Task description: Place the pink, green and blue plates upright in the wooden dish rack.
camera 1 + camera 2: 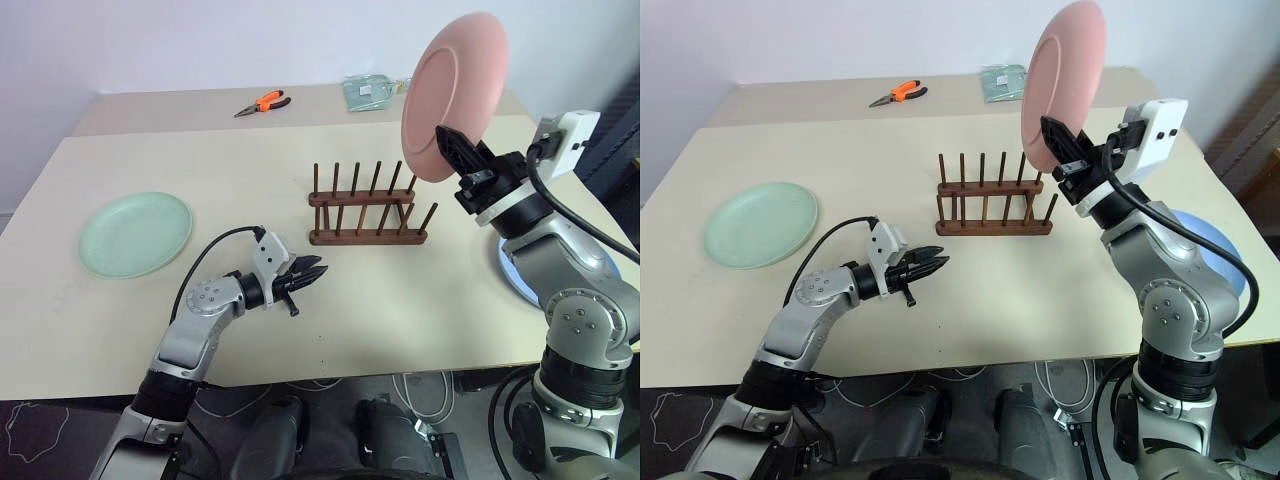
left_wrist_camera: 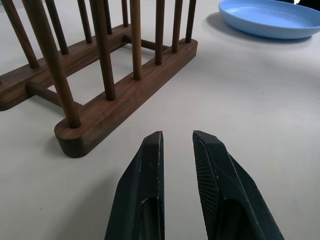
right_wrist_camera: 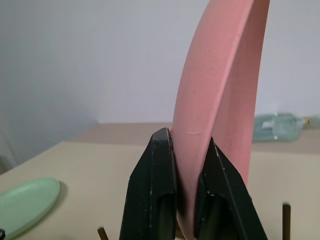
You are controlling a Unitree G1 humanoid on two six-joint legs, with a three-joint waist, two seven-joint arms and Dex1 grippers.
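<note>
While my head views show my right end effector (image 1: 452,141) pinching the matte pink plate (image 1: 455,92) by its lower rim, upright above the right end of the dark wooden dish rack (image 1: 366,212), the green plate (image 1: 135,233) lies flat on the desk (image 1: 250,150) far left and the blue plate (image 1: 1215,245) lies behind my right arm. From my left wrist, my left end effector (image 2: 177,150) hangs empty, nearly closed, near the rack's thin round pegs. From my right wrist, both fingers (image 3: 157,170) clamp the plate's thin edge; it looks light, stiff and probably slick, so a rim grip suits it.
</note>
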